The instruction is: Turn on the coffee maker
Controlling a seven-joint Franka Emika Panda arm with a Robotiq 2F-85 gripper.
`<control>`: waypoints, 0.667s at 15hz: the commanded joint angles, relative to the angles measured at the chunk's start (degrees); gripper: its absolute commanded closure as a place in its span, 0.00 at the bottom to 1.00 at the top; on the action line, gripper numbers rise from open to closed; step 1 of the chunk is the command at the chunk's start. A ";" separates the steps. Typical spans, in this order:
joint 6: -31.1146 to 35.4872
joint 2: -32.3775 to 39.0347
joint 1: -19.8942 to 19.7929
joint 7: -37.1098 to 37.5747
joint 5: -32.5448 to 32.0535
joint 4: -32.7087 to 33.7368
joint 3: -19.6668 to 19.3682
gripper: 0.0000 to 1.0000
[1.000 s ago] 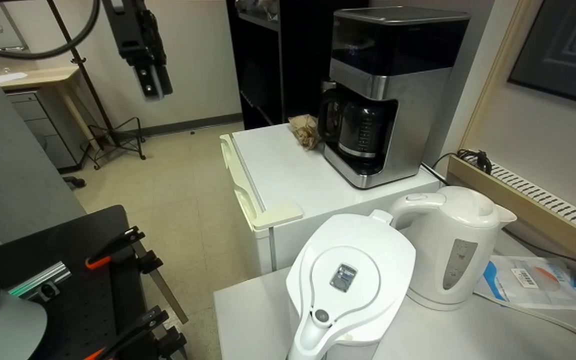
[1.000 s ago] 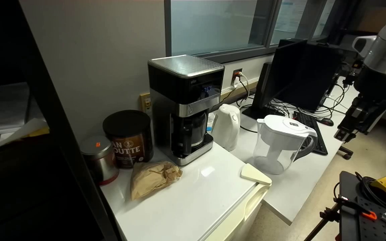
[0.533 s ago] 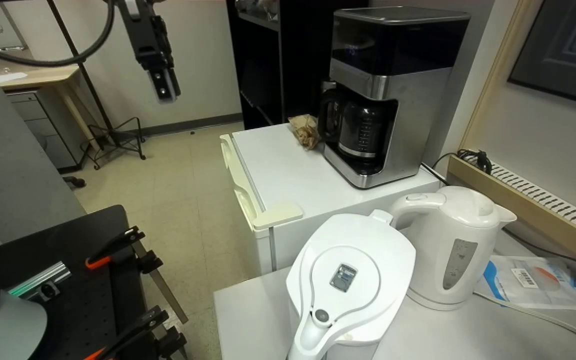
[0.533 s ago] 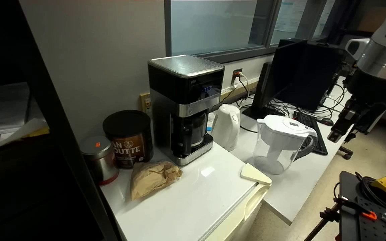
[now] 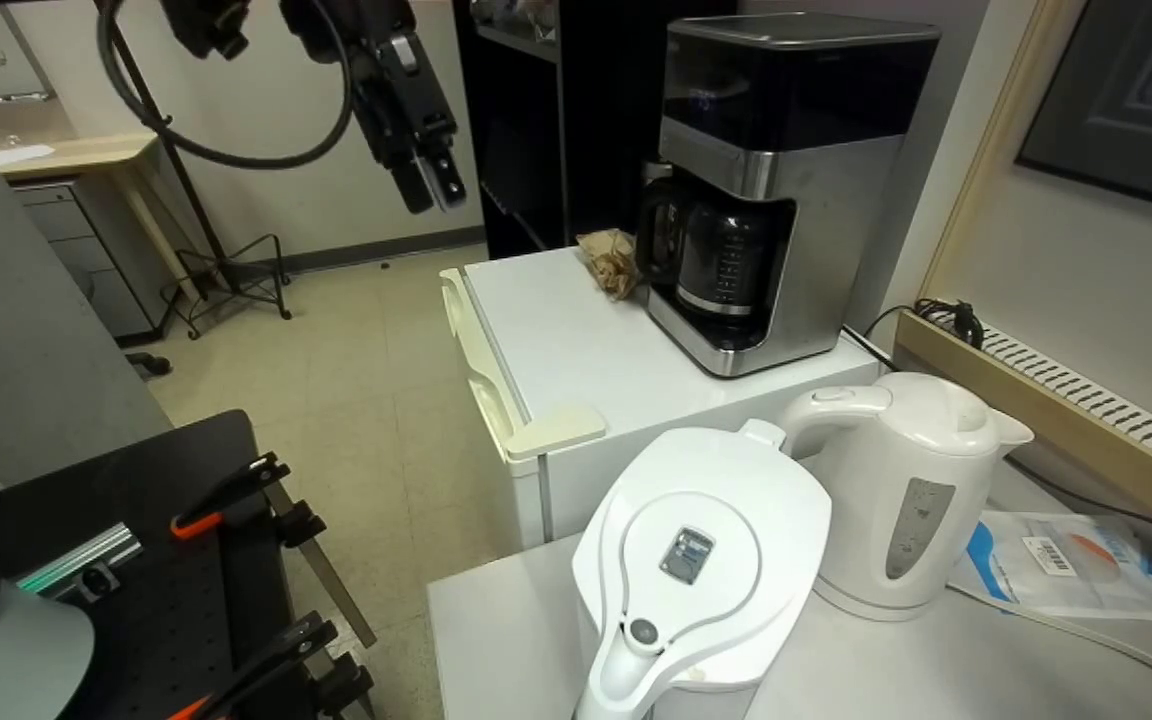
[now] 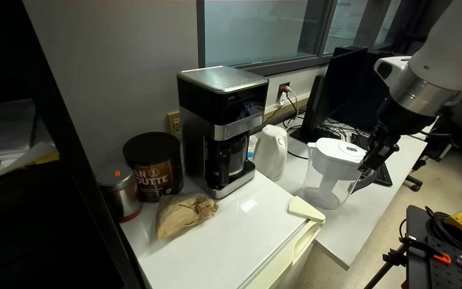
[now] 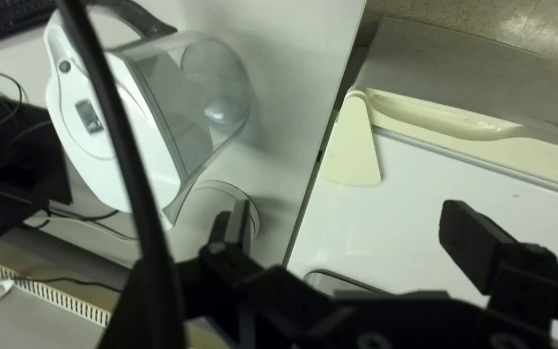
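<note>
End effector (image 7: 346, 213) aslant downward, jaws apart.

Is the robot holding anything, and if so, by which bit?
Nothing is held: the end effector is open, its fingers apart with nothing gripped between.

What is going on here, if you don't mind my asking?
A robot arm is out to turn on the coffee maker, but is not touching it yet. Its open pincer hangs in the air, holding nothing. The coffee maker stands on the white fridge, carafe in place, display lit.
</note>
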 commanded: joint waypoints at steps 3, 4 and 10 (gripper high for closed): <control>9.17 5.97 -0.21 0.49 -10.92 2.73 1.95 0.45; 10.69 6.86 -0.41 1.20 -12.97 3.12 2.49 0.52; 17.85 13.78 -1.09 9.54 -26.28 7.11 4.94 0.99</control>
